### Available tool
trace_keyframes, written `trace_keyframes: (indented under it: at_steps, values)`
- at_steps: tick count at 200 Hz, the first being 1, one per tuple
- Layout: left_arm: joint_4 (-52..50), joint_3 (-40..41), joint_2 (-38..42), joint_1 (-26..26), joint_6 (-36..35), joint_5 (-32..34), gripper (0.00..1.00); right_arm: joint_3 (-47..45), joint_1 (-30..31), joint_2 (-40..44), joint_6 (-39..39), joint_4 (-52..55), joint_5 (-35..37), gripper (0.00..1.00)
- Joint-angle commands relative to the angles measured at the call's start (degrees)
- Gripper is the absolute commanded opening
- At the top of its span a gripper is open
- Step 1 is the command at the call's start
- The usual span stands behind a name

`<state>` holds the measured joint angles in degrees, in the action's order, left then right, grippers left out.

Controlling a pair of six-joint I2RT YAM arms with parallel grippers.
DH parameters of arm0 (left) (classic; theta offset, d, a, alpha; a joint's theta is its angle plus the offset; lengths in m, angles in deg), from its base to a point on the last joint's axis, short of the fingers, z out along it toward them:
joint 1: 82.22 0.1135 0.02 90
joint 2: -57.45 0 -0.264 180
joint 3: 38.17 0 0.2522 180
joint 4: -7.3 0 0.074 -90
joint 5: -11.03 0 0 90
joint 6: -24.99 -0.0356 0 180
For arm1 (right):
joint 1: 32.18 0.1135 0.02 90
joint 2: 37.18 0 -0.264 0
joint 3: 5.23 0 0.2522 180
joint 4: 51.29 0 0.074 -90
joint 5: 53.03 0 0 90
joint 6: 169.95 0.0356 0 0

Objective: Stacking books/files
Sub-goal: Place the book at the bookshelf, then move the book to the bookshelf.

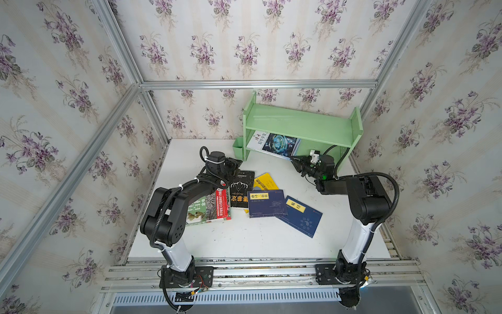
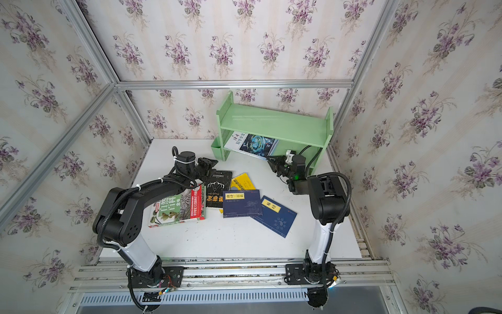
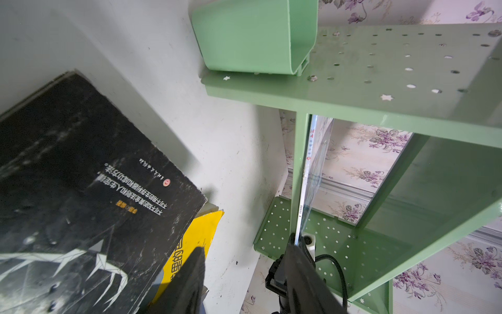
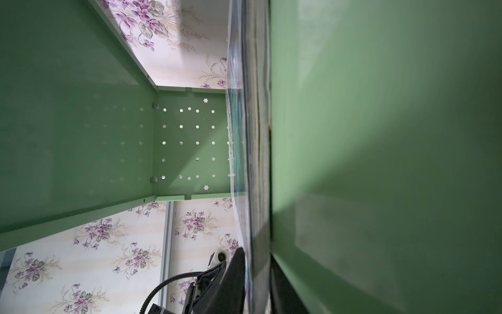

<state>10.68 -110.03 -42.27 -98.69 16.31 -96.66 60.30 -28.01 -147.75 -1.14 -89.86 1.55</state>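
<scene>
Right gripper (image 1: 293, 159) straddles white book (image 1: 273, 144) — low in shelf (image 1: 304, 126).

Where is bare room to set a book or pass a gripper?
Free: the white tabletop's front strip between the paperbacks and arm bases; the back left corner beside the pale green two-tier shelf; its upper tier. Crowded: centre, five overlapping paperbacks; lower tier, white teal-ring paperback in the right gripper.

The shelf (image 1: 304, 125) appears to be made of painted metal, smooth, with a soft sheen. The white book (image 1: 274, 144) is covered in glossy paper, the black book (image 3: 81, 176) in matt, scuffed paper. The table (image 1: 258, 239) is seen matt and marked, the frame (image 1: 258, 84) as brushed metal.
</scene>
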Motion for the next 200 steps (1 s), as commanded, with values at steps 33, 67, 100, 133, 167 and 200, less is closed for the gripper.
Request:
trace_keyframes:
  at_steps: [33,67,100,133,167,200]
  values:
    - [0.3,0.2,0.0,0.0,-0.3,-1.1,0.51,-5.4,0.2,6.1,-0.2,-0.2,4.9,0.33]
    - [0.3,-0.1,-0.4,0.1,-0.2,-1.6,0.50,-6.3,1.1,8.8,-0.4,3.6,7.0,0.35]
    - [0.7,0.4,-0.5,0.0,0.2,-2.0,0.50,-5.5,2.0,9.2,-1.0,6.1,8.6,0.32]
    - [1.2,0.9,-0.4,0.1,0.8,-2.2,0.50,-5.2,2.8,8.1,0.4,6.0,10.0,0.28]
    - [1.5,0.7,-0.5,0.1,0.9,-2.6,0.50,-4.6,3.4,7.1,1.0,5.0,10.8,0.25]
    - [1.6,0.6,-1.1,0.3,1.2,-3.1,0.50,-4.4,3.9,5.9,2.1,1.3,11.8,0.23]
